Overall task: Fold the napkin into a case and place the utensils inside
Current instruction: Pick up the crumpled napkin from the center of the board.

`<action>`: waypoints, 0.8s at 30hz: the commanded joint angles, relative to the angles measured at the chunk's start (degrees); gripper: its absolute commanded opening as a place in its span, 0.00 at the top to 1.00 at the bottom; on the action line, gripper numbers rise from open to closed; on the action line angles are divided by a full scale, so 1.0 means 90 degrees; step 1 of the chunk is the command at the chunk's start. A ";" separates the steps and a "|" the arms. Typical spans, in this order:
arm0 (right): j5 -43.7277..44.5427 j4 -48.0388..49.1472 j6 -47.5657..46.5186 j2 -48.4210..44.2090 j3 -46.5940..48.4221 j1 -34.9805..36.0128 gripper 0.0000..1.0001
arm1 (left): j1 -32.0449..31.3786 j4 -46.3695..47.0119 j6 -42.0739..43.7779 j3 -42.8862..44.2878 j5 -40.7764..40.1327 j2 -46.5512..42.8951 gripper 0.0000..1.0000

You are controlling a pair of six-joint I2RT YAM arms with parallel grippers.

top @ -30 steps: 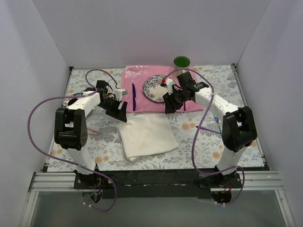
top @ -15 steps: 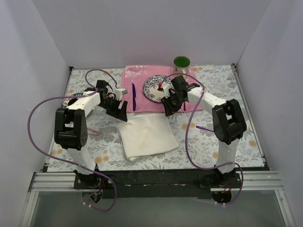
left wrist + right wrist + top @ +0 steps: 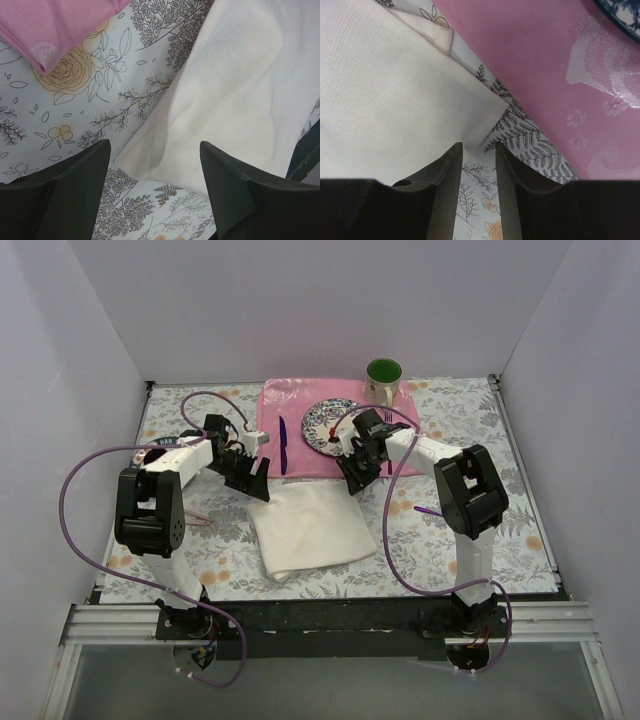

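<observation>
Top external view: the flowered table (image 3: 440,540) carries a pink placemat (image 3: 290,395) at the back. The cream napkin (image 3: 312,528) lies flat just in front of the placemat, near the middle, between the two arms. A patterned plate (image 3: 325,425) sits on the placemat, a green mug (image 3: 383,375) stands at its far edge, and a dark purple knife (image 3: 283,445) lies left of the plate. The left gripper (image 3: 155,145) hovers over the napkin's far left corner, jaws spread wide, holding nothing. The right gripper (image 3: 479,146) is at the far right corner, jaws a narrow gap apart with the napkin's edge between them.
</observation>
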 commanded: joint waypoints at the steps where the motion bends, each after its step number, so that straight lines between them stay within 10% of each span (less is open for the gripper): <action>1: 0.0116 0.0177 0.0115 0.0069 0.0157 0.0043 0.58 | 0.0029 0.0123 0.0028 -0.0080 0.0143 -0.0415 0.28; 24: 0.0009 0.0412 0.0086 0.0674 0.0352 0.0238 0.63 | 0.0029 0.0134 0.0135 -0.0227 0.0085 -0.0434 0.27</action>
